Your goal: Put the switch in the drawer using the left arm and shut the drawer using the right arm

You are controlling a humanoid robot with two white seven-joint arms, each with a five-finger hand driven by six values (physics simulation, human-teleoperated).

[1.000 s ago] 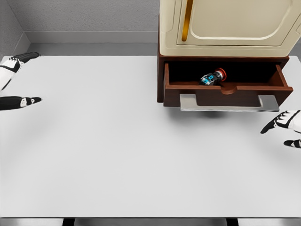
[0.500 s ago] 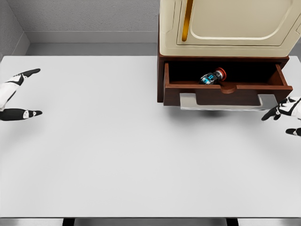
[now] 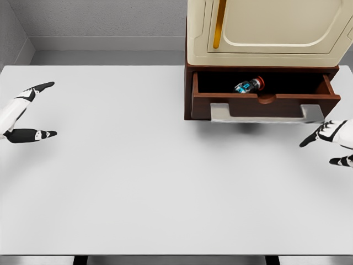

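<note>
The switch, a small dark cylinder with a red cap and blue markings, lies on its side inside the brown drawer. The drawer stands partly pulled out under a cream cabinet, its grey handle facing me. My right hand is open at the right edge, just below and to the right of the drawer front, not touching it. At the left edge my left hand is open too, far from the drawer and holding nothing.
The cream cabinet with a gold vertical handle tops the brown drawer frame at the back right. A white table spreads across the view, with a grey wall behind it.
The drawer has slid further in, showing less of its inside. My right hand rose to the drawer front, then came back down and left. My left hand drifted slightly right.
</note>
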